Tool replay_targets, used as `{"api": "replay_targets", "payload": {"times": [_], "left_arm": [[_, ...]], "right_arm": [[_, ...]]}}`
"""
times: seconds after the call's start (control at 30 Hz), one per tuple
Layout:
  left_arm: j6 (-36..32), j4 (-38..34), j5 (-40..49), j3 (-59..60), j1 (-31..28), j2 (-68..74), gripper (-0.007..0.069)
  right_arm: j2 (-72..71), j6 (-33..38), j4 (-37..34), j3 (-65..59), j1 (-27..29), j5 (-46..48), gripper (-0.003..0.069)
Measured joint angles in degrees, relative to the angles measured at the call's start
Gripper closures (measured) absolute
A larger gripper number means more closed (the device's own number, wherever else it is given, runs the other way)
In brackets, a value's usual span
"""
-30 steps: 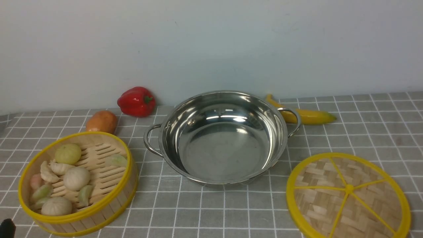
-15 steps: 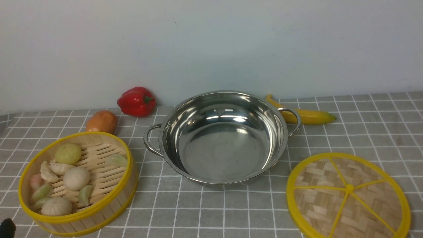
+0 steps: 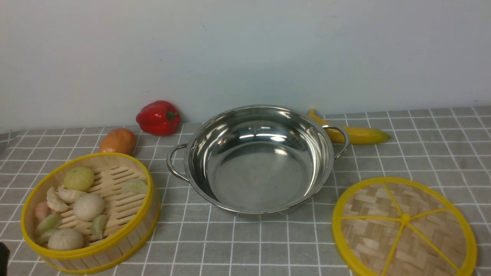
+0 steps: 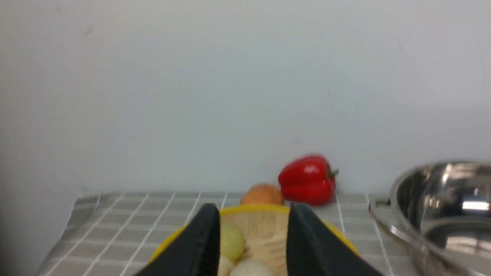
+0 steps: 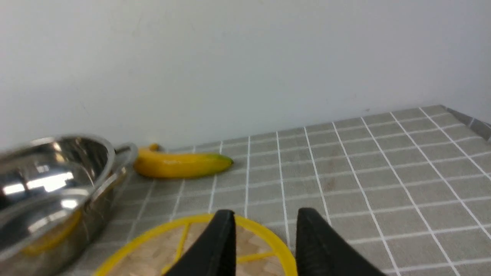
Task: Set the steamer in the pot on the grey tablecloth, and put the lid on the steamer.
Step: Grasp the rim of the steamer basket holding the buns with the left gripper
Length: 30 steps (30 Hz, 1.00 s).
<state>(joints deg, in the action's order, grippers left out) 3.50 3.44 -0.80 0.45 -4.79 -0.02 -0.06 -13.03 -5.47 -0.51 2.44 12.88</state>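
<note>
Only the dark tip at my front view's lower left corner (image 3: 3, 258) has shifted, the round yellow-rimmed bamboo steamer (image 3: 128, 234) resting left of the shiny steel pot (image 3: 261, 211), so I judge I'm starting the steamer approach; my left wrist view shows open left fingers (image 4: 254, 224), needing lowering to its rim, and my right wrist view open right fingers (image 5: 266, 226).

In the front view we lose the near rim of the lid (image 3: 404, 245) past the picture's lower edge, and only a dark sliver of the left gripper shows at the lower left corner. We cannot make out the nearer part of the steamer (image 4: 253, 208) in the left wrist view, where the frame cuts it off; the pot (image 4: 418, 230) is cropped and soft there. The pot's handle hides part of the banana (image 3: 362, 135). In the right wrist view we see both dark fingertips (image 5: 226, 222) blurred.
</note>
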Motion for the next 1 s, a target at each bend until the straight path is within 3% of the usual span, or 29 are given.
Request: {"api": "replay_targets", "payload": {"times": [0.27,0.47,1.0], "left_arm": [[4.0,-1.3,-23.9,0.0,0.0,0.0,0.0382],[4.6,-1.3,-37.5,0.0,0.0,0.0,0.0382],[4.6,-1.1,-56.4,0.0,0.0,0.0,0.0382]], "right_arm": [[0.0,-6.4,-11.4,0.0,0.0,-20.8,0.0416],[0.0,-7.7,-12.7,0.0,0.0,-28.8,0.0416],[0.0,-9.2,-12.6,0.0,0.0,-26.7,0.0416]]}}
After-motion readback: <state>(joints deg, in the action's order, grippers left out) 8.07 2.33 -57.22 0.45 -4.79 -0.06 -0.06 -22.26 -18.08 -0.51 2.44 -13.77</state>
